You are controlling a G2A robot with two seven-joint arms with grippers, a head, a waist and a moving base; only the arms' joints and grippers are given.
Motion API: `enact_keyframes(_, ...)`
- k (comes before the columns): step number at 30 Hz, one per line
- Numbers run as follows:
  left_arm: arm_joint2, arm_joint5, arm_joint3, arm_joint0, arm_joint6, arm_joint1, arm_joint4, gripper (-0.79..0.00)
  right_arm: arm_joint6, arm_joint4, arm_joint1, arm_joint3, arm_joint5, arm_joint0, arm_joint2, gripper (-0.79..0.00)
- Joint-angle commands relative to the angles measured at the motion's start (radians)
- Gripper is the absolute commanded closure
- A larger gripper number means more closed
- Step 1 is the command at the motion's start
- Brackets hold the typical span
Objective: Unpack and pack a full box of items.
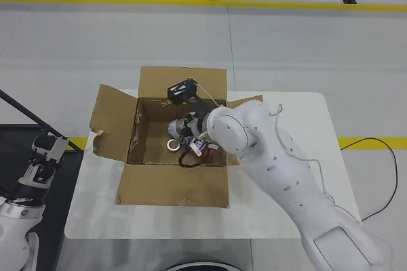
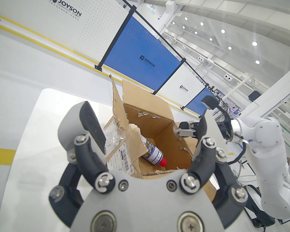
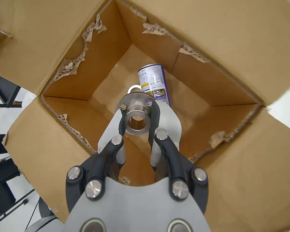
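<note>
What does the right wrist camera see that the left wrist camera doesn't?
Right wrist view: a metal ring on the floor of the cardboard box, and close up, the metal fitting clamped in the right gripper. Left wrist view: the open left gripper, the can's red cap, the white table, blue wall panels. Both: the box, the spray can lying inside, the right gripper.

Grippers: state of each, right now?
Left gripper: open, holding nothing.
Right gripper: fingers shut on a metal flange, over the open cardboard box.
</note>
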Motion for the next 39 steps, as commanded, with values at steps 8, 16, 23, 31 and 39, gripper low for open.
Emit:
enact_keyframes(8, 0.000, 0.000, 0.000, 0.000, 0.000, 0.000, 0.000, -0.785, -0.073, 0.117, -0.097, 0.305, -0.023, 0.111, -0.168, 0.000)
enact_keyframes(16, 0.000, 0.000, 0.000, 0.000, 0.000, 0.000, 0.000, -0.785, -0.076, 0.145, -0.162, 0.444, -0.079, 0.157, -0.255, 0.000)
enact_keyframes(23, 0.000, 0.000, 0.000, 0.000, 0.000, 0.000, 0.000, -0.785, -0.073, 0.136, -0.202, 0.539, -0.107, 0.174, -0.298, 0.000)
enact_keyframes(31, 0.000, 0.000, 0.000, 0.000, 0.000, 0.000, 0.000, -0.785, -0.049, 0.118, -0.237, 0.610, -0.149, 0.184, -0.329, -0.018)
enact_keyframes(39, 0.000, 0.000, 0.000, 0.000, 0.000, 0.000, 0.000, -0.785, -0.041, 0.098, -0.262, 0.654, -0.184, 0.185, -0.345, -0.151)
